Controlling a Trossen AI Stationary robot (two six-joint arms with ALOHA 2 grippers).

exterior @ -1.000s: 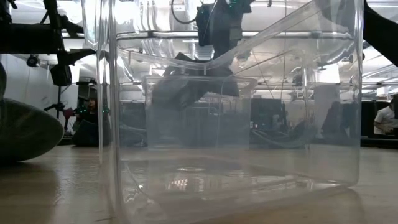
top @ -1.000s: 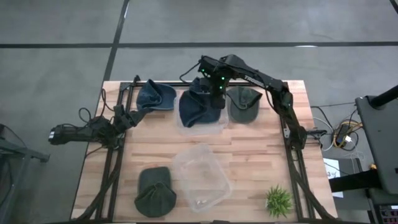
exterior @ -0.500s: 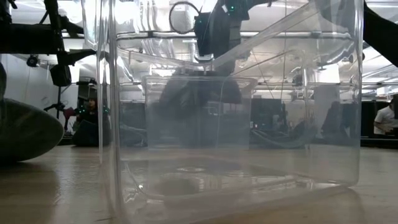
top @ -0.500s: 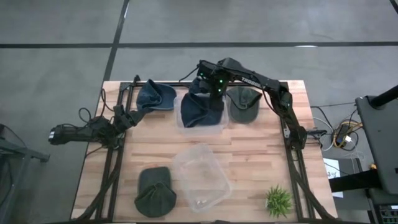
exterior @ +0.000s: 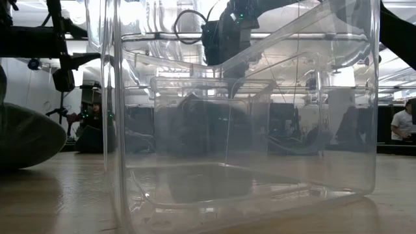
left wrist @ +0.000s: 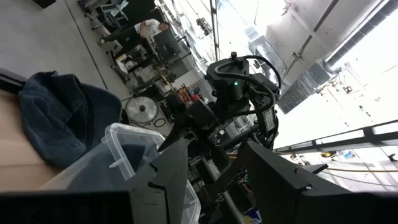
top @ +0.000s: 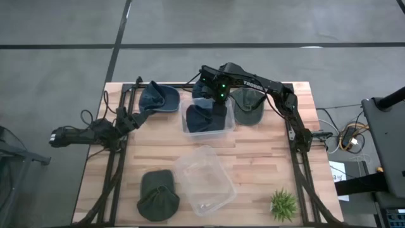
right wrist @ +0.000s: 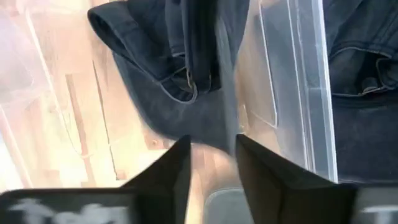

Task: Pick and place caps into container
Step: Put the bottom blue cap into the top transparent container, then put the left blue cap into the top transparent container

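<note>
My right gripper (top: pixel 214 99) (right wrist: pixel 211 165) hovers open above the far clear container (top: pixel 187 128), fingers pointing down. A navy cap (top: pixel 205 119) (right wrist: pixel 186 62) lies crumpled inside that container, clear of the fingers. Through the near container, the low view shows it as a dark heap (exterior: pixel 208 123). A second navy cap (top: pixel 158 98) rests on the table to the left. More navy fabric (top: pixel 200 88) shows behind the container, half hidden by the arm. One olive cap (top: pixel 248 105) lies to the right and another (top: pixel 158 196) near the front edge. My left gripper (top: pixel 134 116) (left wrist: pixel 217 174) waits open at the left.
A second clear container (top: pixel 204 178) stands empty at the near middle and fills the low view. A small green spiky plant (top: pixel 283 204) sits at the near right corner. Dark frame rails run along both sides of the wooden table (top: pixel 266 158). People show in the room behind.
The navy cap, which hung from my right gripper and draped over the far container's rim, has sunk into the container and now lies bunched inside. It no longer hangs from the gripper, which has stayed above the container.
</note>
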